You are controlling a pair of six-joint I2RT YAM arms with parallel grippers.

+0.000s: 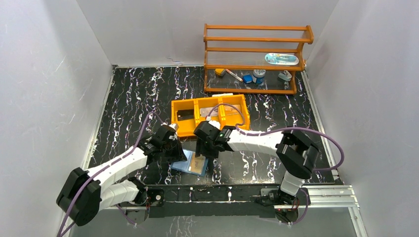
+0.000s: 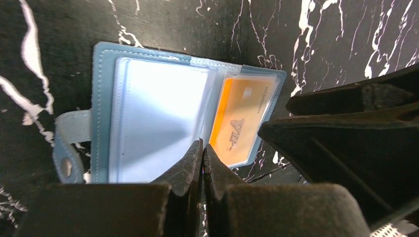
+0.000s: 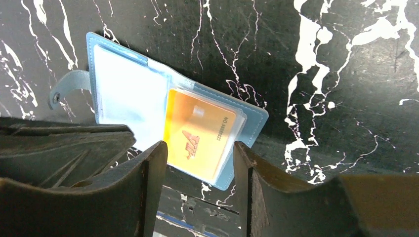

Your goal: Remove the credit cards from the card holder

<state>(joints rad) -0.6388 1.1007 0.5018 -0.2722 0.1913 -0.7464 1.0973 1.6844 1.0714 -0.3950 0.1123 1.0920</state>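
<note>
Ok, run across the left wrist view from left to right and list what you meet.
Snap strap → empty clear pocket → orange credit card in its sleeve → right gripper's fingers.

both arms (image 1: 118, 165) are white shells over black joints, with purple cables (image 1: 296, 129); left tool (image 2: 202, 145) and right tool (image 3: 200, 148) matte black.

I count one card holder (image 3: 131, 94), one orange card (image 3: 197, 133) just ahead of the right gripper (image 3: 198, 148), one tray (image 1: 174, 116).
</note>
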